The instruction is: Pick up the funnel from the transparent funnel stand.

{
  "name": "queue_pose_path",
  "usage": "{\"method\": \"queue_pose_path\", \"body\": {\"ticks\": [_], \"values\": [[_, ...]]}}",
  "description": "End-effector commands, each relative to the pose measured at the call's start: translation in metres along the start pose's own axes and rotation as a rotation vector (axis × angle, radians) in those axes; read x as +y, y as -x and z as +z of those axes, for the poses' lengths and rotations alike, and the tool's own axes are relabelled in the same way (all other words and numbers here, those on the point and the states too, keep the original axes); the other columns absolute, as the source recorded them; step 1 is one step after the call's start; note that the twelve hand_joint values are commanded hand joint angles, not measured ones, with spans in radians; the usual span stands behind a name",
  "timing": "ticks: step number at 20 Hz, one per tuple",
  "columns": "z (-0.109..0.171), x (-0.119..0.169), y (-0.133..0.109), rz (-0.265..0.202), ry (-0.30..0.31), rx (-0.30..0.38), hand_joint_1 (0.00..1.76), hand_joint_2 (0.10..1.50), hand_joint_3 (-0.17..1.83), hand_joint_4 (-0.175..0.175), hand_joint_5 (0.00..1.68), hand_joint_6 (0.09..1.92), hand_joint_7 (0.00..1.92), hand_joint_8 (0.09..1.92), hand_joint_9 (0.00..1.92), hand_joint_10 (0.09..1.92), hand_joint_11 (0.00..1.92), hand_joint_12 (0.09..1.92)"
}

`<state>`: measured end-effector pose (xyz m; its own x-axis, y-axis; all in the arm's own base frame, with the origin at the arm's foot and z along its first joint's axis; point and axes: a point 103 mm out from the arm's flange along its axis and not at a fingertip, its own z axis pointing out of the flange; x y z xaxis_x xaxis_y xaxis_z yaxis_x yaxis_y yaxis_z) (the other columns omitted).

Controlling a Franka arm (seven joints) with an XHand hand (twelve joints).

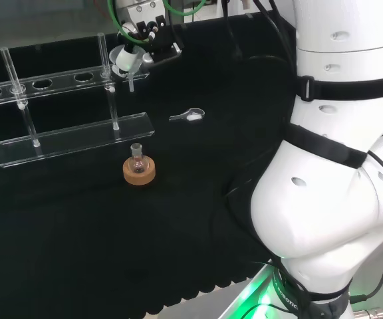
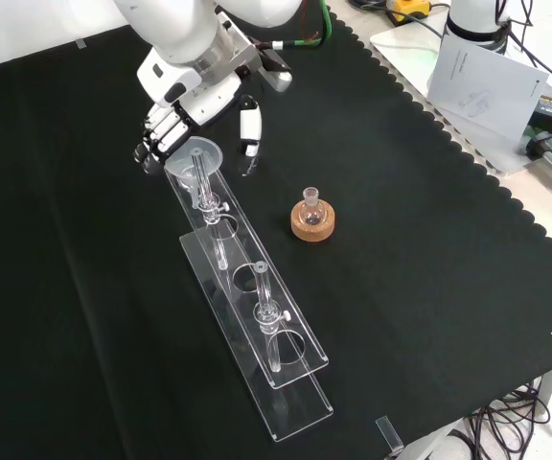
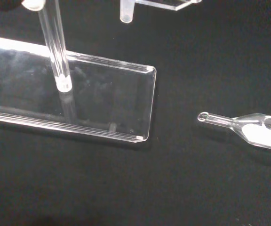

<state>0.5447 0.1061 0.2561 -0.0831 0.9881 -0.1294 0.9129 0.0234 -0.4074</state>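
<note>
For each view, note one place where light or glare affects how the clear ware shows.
Head view: green glow under the arm's base; the stand's base plate shows by bright edges. Front view: the funnel looks pale beside the hand. Wrist view: white glare washes the plate's far end; the scoop glints.

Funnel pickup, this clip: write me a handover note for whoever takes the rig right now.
Hand: at the funnel, fingers open beside its bowl; they do not hold it yet.
Funnel: seated in the end hole of the transparent funnel stand, at the end nearest the hand, stem hanging through the rack.
Nearby: small flask on a cork ring; a glass scoop with white powder on the cloth.
Done: approach.
Left: close on the funnel, lift it out.
</note>
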Motion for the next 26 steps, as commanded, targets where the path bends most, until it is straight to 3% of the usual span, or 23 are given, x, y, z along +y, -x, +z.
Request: {"method": "queue_pose_path", "body": {"ticks": [1, 5, 9, 12, 14, 18, 23, 26], "values": [[0.0, 0.001, -0.005, -0.027, -0.017, 0.006, 0.62, 0.71, 0.26, 0.016, 0.0, 0.09, 0.04, 0.09, 0.05, 0.89, 0.27, 1.48], [0.001, 0.005, 0.0, 0.009, 0.005, -0.008, 0.64, 0.73, 0.27, 0.01, 0.02, 0.09, 0.1, 0.1, 0.12, 0.86, 0.29, 1.47], [0.004, 0.007, -0.002, 0.022, 0.012, -0.045, 0.67, 0.74, 0.33, -0.012, 0.09, 0.09, 0.1, 0.51, 0.42, 0.71, 0.34, 1.44], [0.005, 0.008, -0.002, 0.039, 0.019, -0.074, 0.68, 0.75, 0.36, -0.022, 0.12, 0.09, 0.11, 0.66, 0.54, 0.67, 0.36, 1.41], [0.003, 0.008, -0.002, 0.017, 0.043, -0.086, 0.68, 0.76, 0.38, -0.027, 0.13, 0.09, 0.12, 0.69, 0.58, 0.66, 0.37, 1.4], [-0.005, 0.003, 0.002, 0.047, 0.108, -0.115, 0.7, 0.79, 0.4, -0.041, 0.2, 0.09, 0.17, 0.72, 0.65, 0.65, 0.4, 1.39], [-0.02, -0.01, 0.004, 0.09, 0.2, -0.149, 0.73, 0.83, 0.44, -0.051, 0.5, 0.11, 0.41, 0.73, 0.79, 0.61, 0.45, 1.34], [-0.03, -0.018, 0.006, 0.082, 0.238, -0.153, 0.75, 0.86, 0.45, -0.047, 0.66, 0.26, 0.6, 0.73, 0.96, 0.58, 0.53, 1.3]]}}
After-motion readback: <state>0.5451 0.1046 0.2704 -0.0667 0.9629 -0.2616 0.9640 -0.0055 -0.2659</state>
